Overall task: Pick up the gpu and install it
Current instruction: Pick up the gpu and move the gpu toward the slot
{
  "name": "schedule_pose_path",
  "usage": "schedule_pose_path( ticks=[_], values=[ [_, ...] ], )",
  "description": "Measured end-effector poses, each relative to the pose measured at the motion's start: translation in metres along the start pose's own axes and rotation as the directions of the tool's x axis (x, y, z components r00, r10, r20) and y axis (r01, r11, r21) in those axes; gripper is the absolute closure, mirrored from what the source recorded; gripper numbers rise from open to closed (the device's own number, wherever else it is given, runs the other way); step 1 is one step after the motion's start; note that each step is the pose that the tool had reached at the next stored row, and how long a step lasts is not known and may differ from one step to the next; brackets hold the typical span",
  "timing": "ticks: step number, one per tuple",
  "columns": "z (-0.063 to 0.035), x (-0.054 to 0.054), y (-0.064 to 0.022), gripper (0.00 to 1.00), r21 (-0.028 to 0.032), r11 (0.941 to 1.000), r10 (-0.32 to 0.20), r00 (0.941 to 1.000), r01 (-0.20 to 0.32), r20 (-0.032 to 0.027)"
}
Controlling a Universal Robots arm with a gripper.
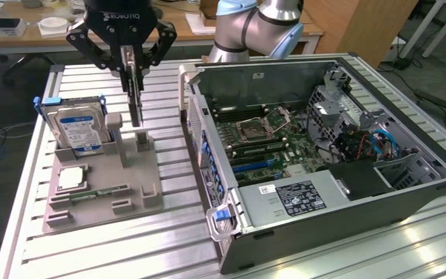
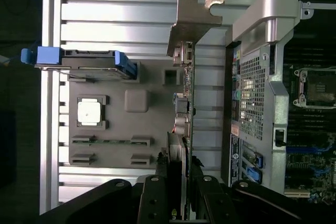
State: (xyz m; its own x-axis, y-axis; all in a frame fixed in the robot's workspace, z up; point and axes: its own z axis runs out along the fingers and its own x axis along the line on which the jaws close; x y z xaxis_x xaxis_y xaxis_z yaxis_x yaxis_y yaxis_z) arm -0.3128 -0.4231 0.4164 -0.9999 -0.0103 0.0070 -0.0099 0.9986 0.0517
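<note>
My gripper [image 1: 132,65] is shut on the gpu [image 1: 135,102], a thin dark card that hangs upright and edge-on from the fingers. Its lower end sits just above a slotted post of the grey fixture plate [image 1: 141,174]; I cannot tell if they touch. In the wrist view the gpu [image 2: 185,103] runs away from the gripper [image 2: 178,169] as a narrow edge, ending in a silver metal bracket [image 2: 197,14]. The open computer case [image 1: 324,145] lies at the exterior view's right, its motherboard [image 1: 273,145] and expansion slots exposed.
On the fixture plate stand a silver blue-labelled hard drive [image 1: 79,131], a square processor chip [image 1: 72,177] and a narrow green memory stick [image 1: 99,192]. The case's side wall [image 2: 257,77] rises close beside the card. The ribbed aluminium table [image 1: 378,250] carries everything.
</note>
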Motion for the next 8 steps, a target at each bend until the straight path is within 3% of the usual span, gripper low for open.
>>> schedule_pose_path(
  ticks=[8],
  values=[
    [-0.0001, -0.0088, -0.0001, 0.74, 0.0001, 1.0000, 0.000, 1.0000, 0.000, 0.0000]
  ],
)
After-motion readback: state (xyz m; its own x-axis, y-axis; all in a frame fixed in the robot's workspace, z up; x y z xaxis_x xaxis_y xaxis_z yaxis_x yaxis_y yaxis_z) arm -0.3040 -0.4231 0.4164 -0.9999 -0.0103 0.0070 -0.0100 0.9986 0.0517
